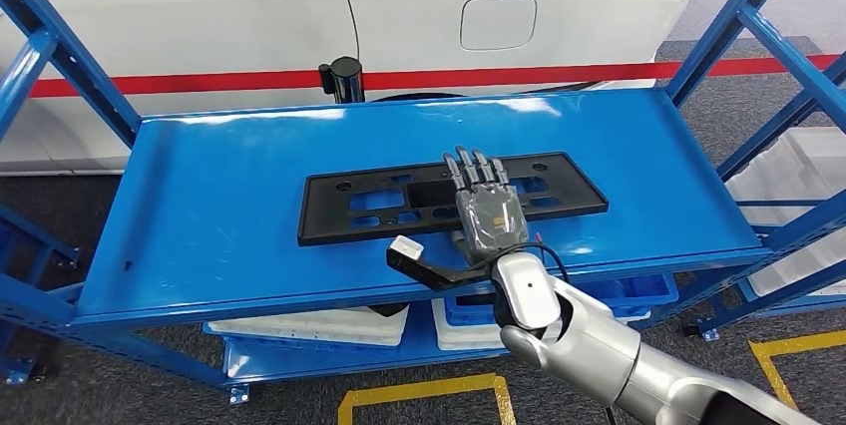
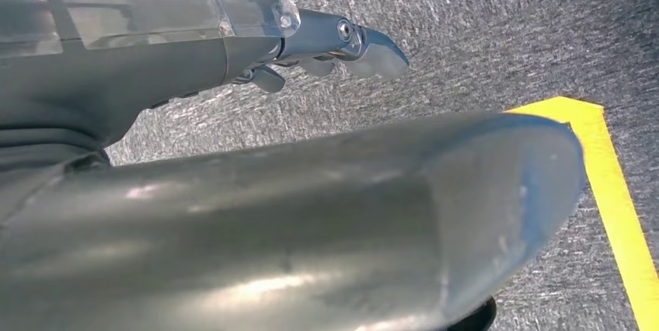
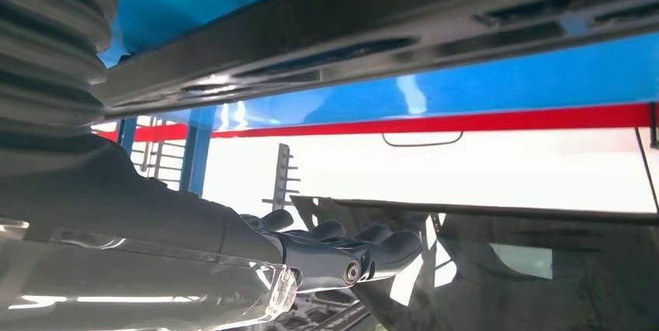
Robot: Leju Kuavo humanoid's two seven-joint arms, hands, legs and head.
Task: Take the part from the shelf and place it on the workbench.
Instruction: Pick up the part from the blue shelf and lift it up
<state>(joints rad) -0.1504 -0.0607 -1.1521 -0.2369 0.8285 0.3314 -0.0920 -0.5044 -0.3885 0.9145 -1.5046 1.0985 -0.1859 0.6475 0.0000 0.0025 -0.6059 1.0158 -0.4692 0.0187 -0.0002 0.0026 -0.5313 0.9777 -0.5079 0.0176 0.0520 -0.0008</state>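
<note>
Centre frame in the head view, the right hand (image 1: pixel 487 208) hovers flat, fingers extended and holding nothing, over the long black perforated plastic part (image 1: pixel 449 196) lying on the blue metal shelf (image 1: pixel 219 215). Best to curl the fingers under the part's near edge before lifting level.

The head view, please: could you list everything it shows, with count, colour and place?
Shelf: one, blue, across the middle.
Part: one, black, flat on the shelf's top board.
Bins: several, white and blue, on the level below.
Car body: one, white, behind the shelf and a red barrier belt.
Floor marking: yellow, on grey carpet.
Right hand: one, dark, fingers spread over the part's near edge; whether it touches is unclear.
</note>
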